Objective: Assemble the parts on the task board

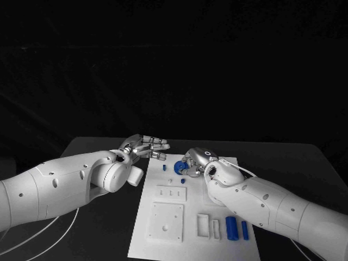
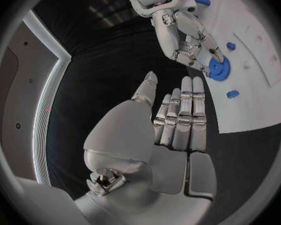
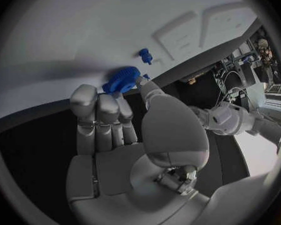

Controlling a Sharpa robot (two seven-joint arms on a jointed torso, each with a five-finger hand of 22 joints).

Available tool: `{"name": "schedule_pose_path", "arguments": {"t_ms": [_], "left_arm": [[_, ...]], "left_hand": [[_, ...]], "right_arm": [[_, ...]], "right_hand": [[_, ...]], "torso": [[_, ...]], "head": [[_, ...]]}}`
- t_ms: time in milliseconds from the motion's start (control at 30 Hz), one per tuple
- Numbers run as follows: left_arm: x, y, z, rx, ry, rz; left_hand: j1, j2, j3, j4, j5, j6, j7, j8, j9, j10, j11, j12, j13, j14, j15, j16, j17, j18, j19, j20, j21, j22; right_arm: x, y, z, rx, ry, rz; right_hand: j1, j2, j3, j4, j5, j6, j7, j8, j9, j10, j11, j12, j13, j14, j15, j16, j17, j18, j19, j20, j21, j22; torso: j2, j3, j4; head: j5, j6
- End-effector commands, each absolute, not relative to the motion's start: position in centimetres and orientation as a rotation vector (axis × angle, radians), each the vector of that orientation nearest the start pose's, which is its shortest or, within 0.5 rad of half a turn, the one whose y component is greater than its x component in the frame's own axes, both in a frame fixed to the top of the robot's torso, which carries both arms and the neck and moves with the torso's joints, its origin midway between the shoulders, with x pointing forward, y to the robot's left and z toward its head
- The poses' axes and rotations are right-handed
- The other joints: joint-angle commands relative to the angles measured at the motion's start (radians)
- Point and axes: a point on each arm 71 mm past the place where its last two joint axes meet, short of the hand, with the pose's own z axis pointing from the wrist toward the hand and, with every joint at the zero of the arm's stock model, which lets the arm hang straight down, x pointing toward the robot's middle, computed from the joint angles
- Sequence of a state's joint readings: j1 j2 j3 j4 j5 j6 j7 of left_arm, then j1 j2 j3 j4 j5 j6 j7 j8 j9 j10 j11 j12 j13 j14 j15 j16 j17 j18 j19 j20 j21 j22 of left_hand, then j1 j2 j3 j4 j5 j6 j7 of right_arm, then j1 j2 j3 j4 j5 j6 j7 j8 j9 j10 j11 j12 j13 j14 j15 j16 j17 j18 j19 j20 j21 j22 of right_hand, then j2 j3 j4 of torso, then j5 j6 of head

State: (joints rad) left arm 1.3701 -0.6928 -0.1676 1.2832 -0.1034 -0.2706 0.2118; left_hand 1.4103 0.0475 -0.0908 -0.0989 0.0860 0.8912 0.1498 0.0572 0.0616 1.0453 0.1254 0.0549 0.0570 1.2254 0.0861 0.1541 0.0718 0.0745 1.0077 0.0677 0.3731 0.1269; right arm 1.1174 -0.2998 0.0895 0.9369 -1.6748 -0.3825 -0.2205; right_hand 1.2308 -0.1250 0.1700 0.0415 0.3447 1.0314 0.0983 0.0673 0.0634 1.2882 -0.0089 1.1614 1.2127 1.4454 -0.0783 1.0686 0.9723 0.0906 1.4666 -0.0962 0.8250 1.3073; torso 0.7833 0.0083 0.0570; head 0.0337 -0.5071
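The right hand (image 1: 194, 162) pinches a blue gear (image 3: 120, 79) at the board's (image 1: 165, 239) far end (left hand (image 1: 145, 147) beside it, fingers straight, holding nothing).

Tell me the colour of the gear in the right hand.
Blue. The gear pinched by the right hand shows best in the right wrist view.

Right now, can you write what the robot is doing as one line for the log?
right hand: pinches blue gear at task board far end | left hand: open, holds nothing | gear: not yet seated
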Motion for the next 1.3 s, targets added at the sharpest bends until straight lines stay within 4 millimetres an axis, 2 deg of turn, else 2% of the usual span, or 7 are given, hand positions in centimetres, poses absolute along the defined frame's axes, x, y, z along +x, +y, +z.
{"name": "schedule_pose_path", "arguments": {"t_ms": [33,300,533,667,933,1067,1300], "left_arm": [[54.6,20.2,-15.7,-0.956,1.585,-1.344],[54.6,20.3,-15.7,-0.958,1.584,-1.341],[54.7,20.4,-15.7,-0.957,1.581,-1.337],[54.7,20.5,-15.7,-0.958,1.579,-1.334],[54.7,20.8,-15.7,-0.960,1.576,-1.329],[54.7,21.1,-15.7,-0.963,1.572,-1.324],[54.6,21.3,-15.7,-0.964,1.569,-1.320]], "left_hand": [[0.000,-0.008,0.003,-0.005,0.006,-0.007,-0.002,0.001,-0.002,-0.008,-0.001,0.006,0.001,-0.003,0.000,-0.005,-0.001,-0.007,-0.007,0.002,0.006,-0.001],[0.000,-0.008,0.003,-0.005,0.006,-0.007,-0.002,0.001,-0.002,-0.008,-0.001,0.006,0.001,-0.003,0.000,-0.005,-0.001,-0.007,-0.007,0.002,0.006,-0.001],[0.001,-0.009,0.005,-0.005,0.008,-0.011,-0.001,0.001,-0.002,-0.010,0.000,0.006,0.001,-0.003,0.000,-0.005,-0.001,-0.007,-0.007,0.002,0.007,-0.001],[0.001,-0.009,0.005,-0.005,0.008,-0.011,-0.001,0.001,-0.002,-0.010,0.000,0.006,0.001,-0.003,0.000,-0.005,-0.001,-0.007,-0.007,0.002,0.007,-0.001],[0.001,-0.009,0.005,-0.005,0.008,-0.011,-0.001,0.001,-0.002,-0.010,0.000,0.006,0.001,-0.003,0.000,-0.005,-0.001,-0.007,-0.007,0.002,0.007,-0.001],[0.001,-0.009,0.005,-0.005,0.008,-0.011,-0.001,0.001,-0.002,-0.010,0.000,0.006,0.001,-0.003,0.000,-0.005,-0.001,-0.007,-0.007,0.002,0.007,-0.001],[0.001,-0.009,0.005,-0.005,0.008,-0.011,-0.001,0.001,-0.002,-0.010,0.000,0.006,0.001,-0.003,0.000,-0.005,-0.001,-0.007,-0.007,0.002,0.007,-0.001]], "right_arm": [[56.3,-8.4,-21.7,-0.118,1.574,0.479],[56.4,-8.9,-22.0,-0.115,1.604,0.463],[56.5,-9.9,-22.0,-0.100,1.608,0.454],[56.5,-10.5,-22.0,-0.094,1.605,0.453],[55.9,-11.3,-21.1,-0.085,1.573,0.475],[55.8,-12.2,-20.3,-0.064,1.561,0.485],[55.5,-13.8,-18.2,-0.015,1.510,0.530]], "right_hand": [[-0.002,-0.002,-0.001,0.005,-0.003,-0.006,0.002,-0.005,-0.001,-0.005,0.003,-0.004,0.000,-0.002,0.001,-0.005,-0.001,0.017,0.059,0.001,-0.005,0.052],[-0.040,0.013,0.003,0.041,-0.015,0.002,0.003,-0.005,-0.001,-0.005,0.006,-0.001,0.001,-0.001,0.004,-0.002,0.002,0.019,0.059,0.003,-0.002,0.052],[-0.064,0.003,0.005,0.079,-0.073,0.002,0.002,-0.005,-0.001,-0.003,0.008,0.002,0.001,-0.002,0.005,0.000,0.003,0.020,0.059,0.004,-0.001,0.050],[-0.053,0.000,-0.009,0.097,-0.074,0.002,0.002,-0.005,-0.001,-0.003,0.008,0.003,0.000,-0.002,0.005,0.001,0.004,0.020,0.058,0.004,0.002,0.048],[-0.051,-0.001,-0.008,0.099,-0.069,0.004,0.002,-0.005,-0.001,-0.002,0.007,0.004,0.000,-0.002,0.005,0.001,0.004,0.020,0.059,0.004,0.003,0.048],[-0.048,-0.003,-0.005,0.098,-0.067,0.008,0.001,-0.005,-0.001,0.000,0.007,0.006,0.001,-0.001,0.004,0.002,0.005,0.020,0.059,0.004,0.004,0.048],[-0.034,-0.004,0.014,0.087,-0.060,0.012,0.001,-0.005,-0.001,0.002,0.006,0.008,0.003,-0.001,0.004,0.002,0.005,0.020,0.058,0.003,0.005,0.047]], "torso": [[0.000,0.0007,0.0009],[0.000,0.0013,-0.0012],[-0.001,0.0006,0.0008],[-0.001,0.0017,0.0010],[-0.001,0.0023,-0.0032],[-0.002,-0.0002,-0.0062],[-0.004,0.0038,-0.0134]], "head": [[-0.001,0.000],[-0.001,-0.002],[-0.004,-0.003],[-0.002,-0.004],[0.001,-0.006],[0.000,-0.004],[0.004,-0.003]]}}
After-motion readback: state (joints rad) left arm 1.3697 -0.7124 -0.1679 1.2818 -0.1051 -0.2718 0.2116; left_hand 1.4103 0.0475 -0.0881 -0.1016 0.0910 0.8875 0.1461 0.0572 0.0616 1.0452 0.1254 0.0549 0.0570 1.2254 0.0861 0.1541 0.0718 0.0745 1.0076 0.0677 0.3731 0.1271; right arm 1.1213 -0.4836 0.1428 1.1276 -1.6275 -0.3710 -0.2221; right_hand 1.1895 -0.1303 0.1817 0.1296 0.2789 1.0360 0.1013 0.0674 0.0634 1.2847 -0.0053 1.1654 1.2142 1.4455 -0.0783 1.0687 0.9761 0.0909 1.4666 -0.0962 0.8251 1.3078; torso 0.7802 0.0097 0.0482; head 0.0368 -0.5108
